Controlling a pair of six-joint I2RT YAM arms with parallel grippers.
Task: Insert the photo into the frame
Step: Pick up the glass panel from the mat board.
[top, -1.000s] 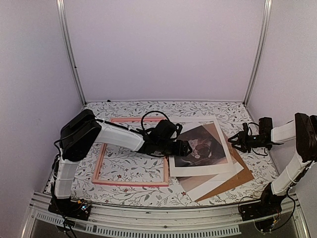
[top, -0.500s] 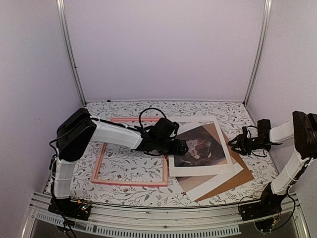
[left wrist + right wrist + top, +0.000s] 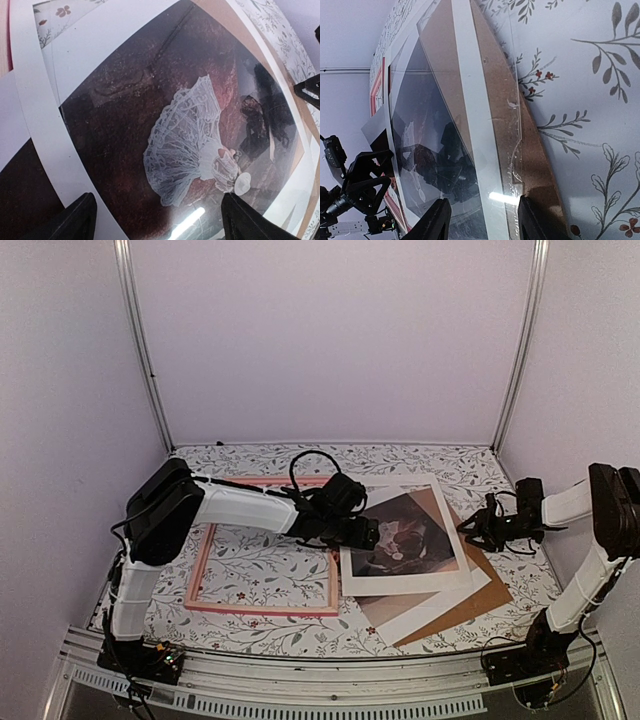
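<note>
The photo [image 3: 405, 535], a dark reddish-brown scene with a white-dressed figure, lies at centre right inside a white border, on a stack of sheets. It fills the left wrist view [image 3: 165, 125] under a glossy reflection. The pink frame [image 3: 260, 608] lies flat to its left, with the tablecloth showing through it. My left gripper [image 3: 372, 535] is open and empty, low over the photo's left edge [image 3: 160, 222]. My right gripper [image 3: 478, 530] is open and empty at the stack's right edge [image 3: 482, 222], its fingers [image 3: 532, 220] over the brown board.
A white mat [image 3: 415, 585] and a plain brown backing board [image 3: 480, 595] lie fanned out under the photo. A clear sheet's edge shows over the board [image 3: 540, 165]. The floral tablecloth [image 3: 260, 570] covers the table. Enclosure walls and metal posts [image 3: 140, 350] surround it.
My right gripper has moved slightly left and lower, closer to the stack's right edge. My left arm has shifted a little while its gripper stays over the photo's left edge.
</note>
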